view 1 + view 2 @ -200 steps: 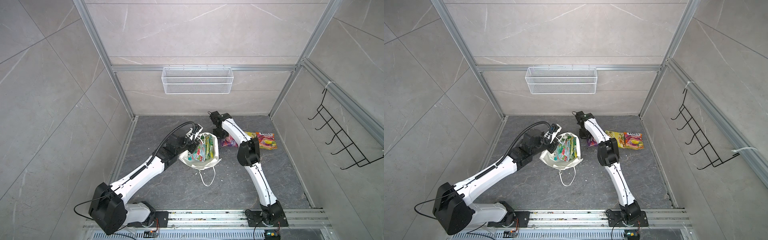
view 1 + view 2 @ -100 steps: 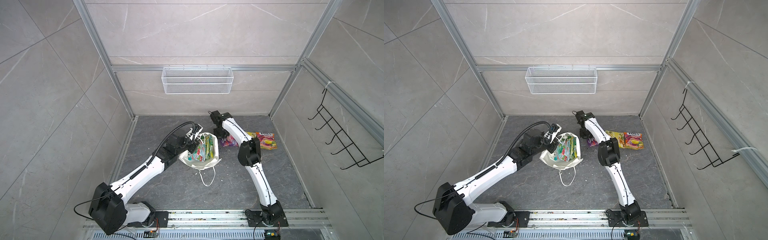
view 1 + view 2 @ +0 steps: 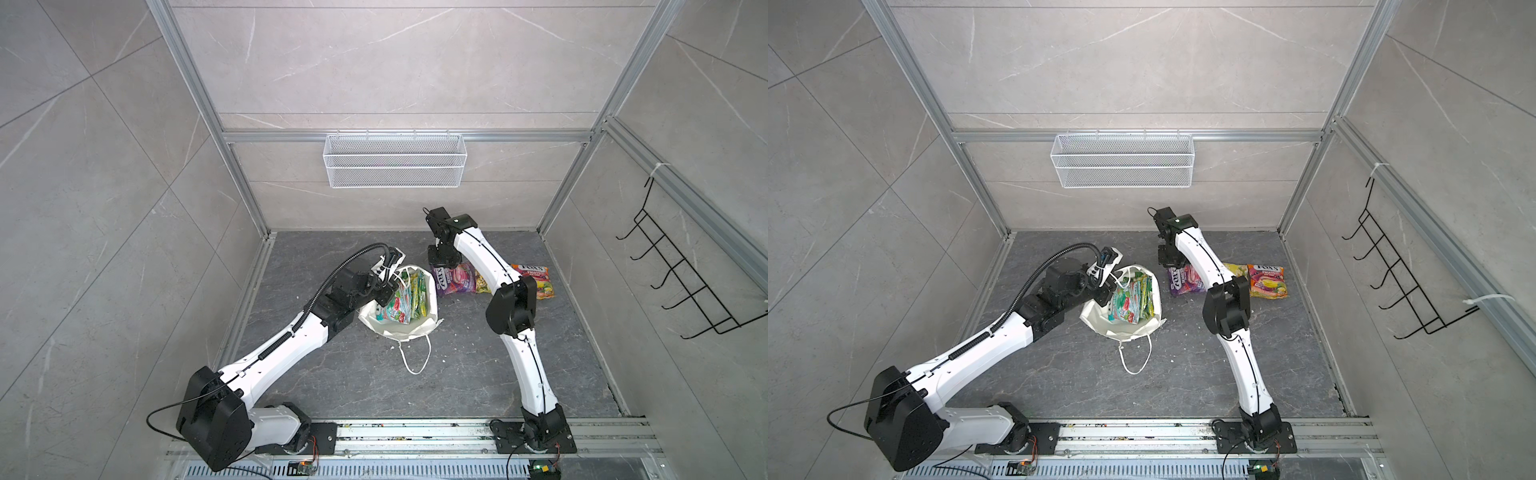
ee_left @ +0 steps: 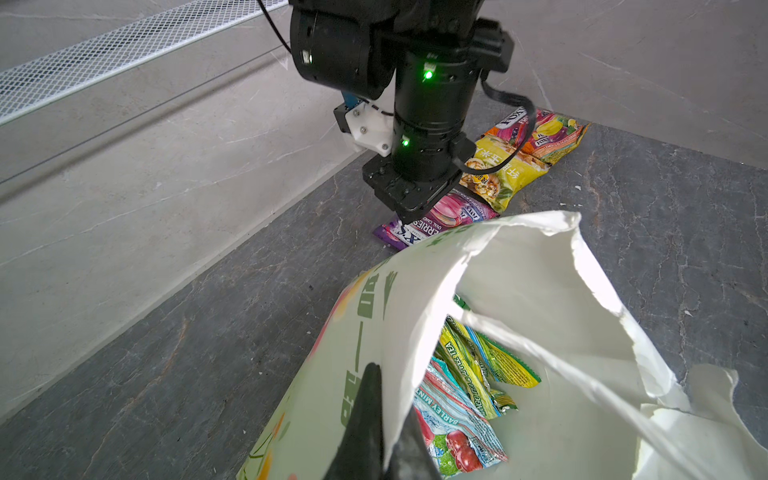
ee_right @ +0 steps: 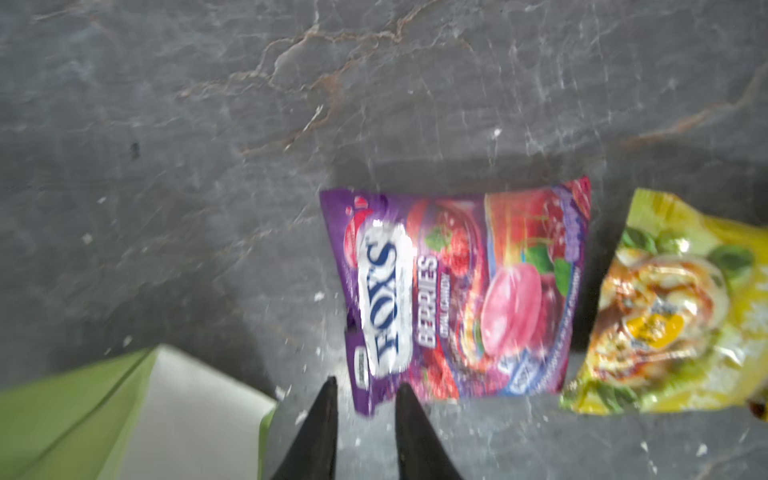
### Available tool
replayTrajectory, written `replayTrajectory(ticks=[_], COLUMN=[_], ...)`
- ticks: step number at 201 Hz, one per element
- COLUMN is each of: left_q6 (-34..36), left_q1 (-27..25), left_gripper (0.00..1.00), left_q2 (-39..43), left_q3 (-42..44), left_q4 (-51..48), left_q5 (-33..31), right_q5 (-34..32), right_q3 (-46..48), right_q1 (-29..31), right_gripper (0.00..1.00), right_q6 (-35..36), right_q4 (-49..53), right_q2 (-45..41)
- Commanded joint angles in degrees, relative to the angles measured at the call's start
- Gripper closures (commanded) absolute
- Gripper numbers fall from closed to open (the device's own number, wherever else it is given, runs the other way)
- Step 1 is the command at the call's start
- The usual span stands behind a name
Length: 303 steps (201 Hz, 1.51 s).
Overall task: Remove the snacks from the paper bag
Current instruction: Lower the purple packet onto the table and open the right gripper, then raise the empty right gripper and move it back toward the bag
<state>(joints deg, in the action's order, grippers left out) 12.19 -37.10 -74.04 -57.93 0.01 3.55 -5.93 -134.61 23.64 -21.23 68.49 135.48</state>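
The paper bag (image 3: pixel 397 330) sits near the middle of the dark stone worktop (image 3: pixel 374 395), its mouth gaping upward. The left hand (image 4: pixel 390 399) is clenched on the bag's rim, one finger outside against the green lettering and one inside (the paper is pinched flat between them). Some snacks show inside the bag: a teal-red packet (image 4: pixel 453 424) lies against two green-yellow packets (image 4: pixel 469 361).

Three more snacks lie out on the worktop, in a row to the right of the bag in both top views. The purple packet (image 5: pixel 457 291) is nearest the bag. The yellow packet (image 5: pixel 673 307) is just beside it, partly hidden by the right arm from above. The red-pink packet (image 3: pixel 534 280) is farthest right, touching the yellow one.

The right hand (image 5: pixel 365 386) points down over a corner of the purple packet, its fingers parted and grasping nothing. The packet lies flat; whether a fingertip touches it I cannot tell. A white wire basket (image 3: pixel 395 166) hangs on the back wall.
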Motion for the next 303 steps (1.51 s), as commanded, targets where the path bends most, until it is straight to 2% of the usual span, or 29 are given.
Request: replayTrajectory(ticks=[1, 11, 32, 55, 78, 167, 217, 269, 303], left_q6=[0.4, 0.6, 0.8, 2.0, 2.0, 2.8, 4.1, 4.0, 3.3], left_q1=[0.1, 0.1, 0.1, 0.1, 0.1, 0.1, 0.1, 0.1, 0.1], left_gripper=[1.0, 1.0, 1.0, 1.0, 1.0, 1.0, 1.0, 1.0, 1.0], left_q2=[2.8, 2.9, 2.7, 2.2, 2.3, 1.6, 2.7, 2.7, 2.1], left_q3=[-0.1, 0.1, 0.1, 0.1, -0.3, -0.8, -1.7, -1.0, -0.9], left_q4=[1.5, 1.7, 1.6, 1.3, 1.0, 0.8, -0.5, -0.1, 0.9], left_q5=[0.8, 0.8, 0.9, 1.9, 2.9, 3.7, 4.9, 5.0, 5.0], right_q5=[2.6, 1.0, 0.3, -0.7, -1.4, -2.9, -3.4, -1.1, 3.2], right_q3=[12.2, 18.1, 23.0, 32.7, 38.5, 36.3, 34.5, 36.7, 49.3], right_q1=[-0.2, -0.7, -1.8, -3.1, -4.3, -4.7, -4.8, -4.3, -2.9], right_gripper=[0.77, 0.77, 0.82, 0.86, 0.87, 0.88, 0.87, 0.83, 0.85], right_q6=[-1.2, -1.7, -2.1, -3.1, -3.8, -4.8, -5.1, -3.8, -3.5], right_q4=[-11.9, -16.0, -16.8, -22.9, -27.4, -29.8, -29.2, -28.8, -36.4], right_q2=[-10.4, -13.5, -14.9, -17.5, -18.5, -9.9, -8.7, -18.7, -32.4])
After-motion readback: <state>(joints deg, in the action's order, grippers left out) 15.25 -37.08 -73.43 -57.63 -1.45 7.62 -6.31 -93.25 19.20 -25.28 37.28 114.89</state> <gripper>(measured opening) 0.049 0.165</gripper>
